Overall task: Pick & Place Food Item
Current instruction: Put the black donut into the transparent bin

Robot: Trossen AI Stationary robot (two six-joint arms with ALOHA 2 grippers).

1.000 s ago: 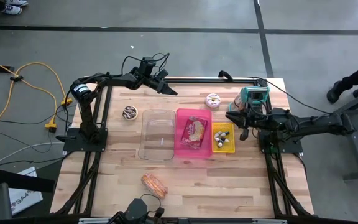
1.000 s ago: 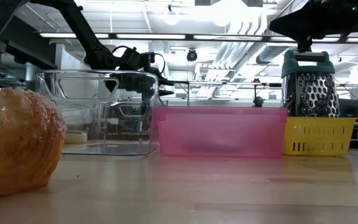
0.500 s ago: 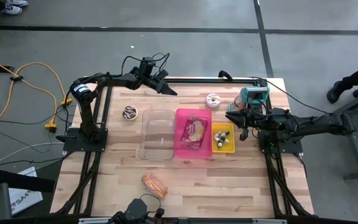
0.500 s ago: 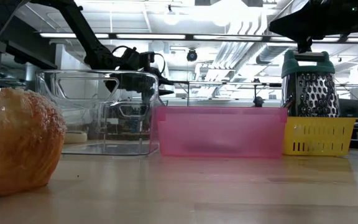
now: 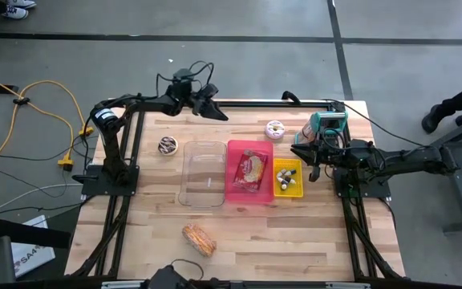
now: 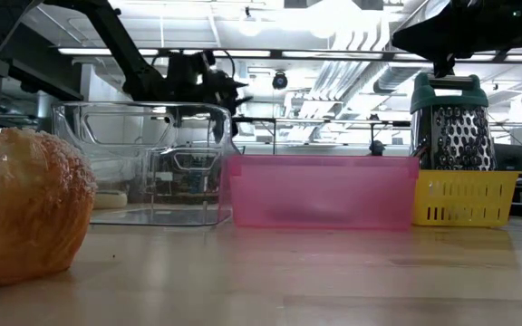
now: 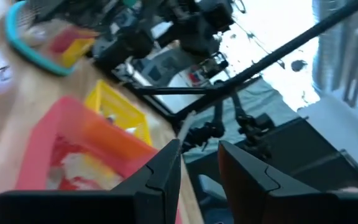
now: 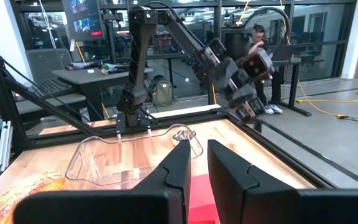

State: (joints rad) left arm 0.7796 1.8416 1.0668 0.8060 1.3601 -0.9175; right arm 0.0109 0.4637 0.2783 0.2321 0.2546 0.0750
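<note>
Overhead, the left tool (image 5: 212,107) is seen raised at the far desk edge, well apart from the bread (image 5: 199,238) lying alone on the near desk (image 5: 295,233). The right tool (image 5: 311,167) hangs by the yellow basket (image 5: 289,178), nearly clenched on nothing. A pink bin (image 5: 249,172) already holding a wrapped item sits beside a clear bin (image 5: 202,173).

At desk level, the bread (image 6: 25,204) fills the near left, resting flat, with the clear bin (image 6: 143,163) behind it.

From the left wrist, fingers (image 7: 160,177) are narrowly parted and empty.

From the right wrist, fingers (image 8: 173,171) are almost shut with nothing between.

For a good pick, the bread would probably best be approached from above with the tool widened first, then squeezed gently across its short side.
</note>
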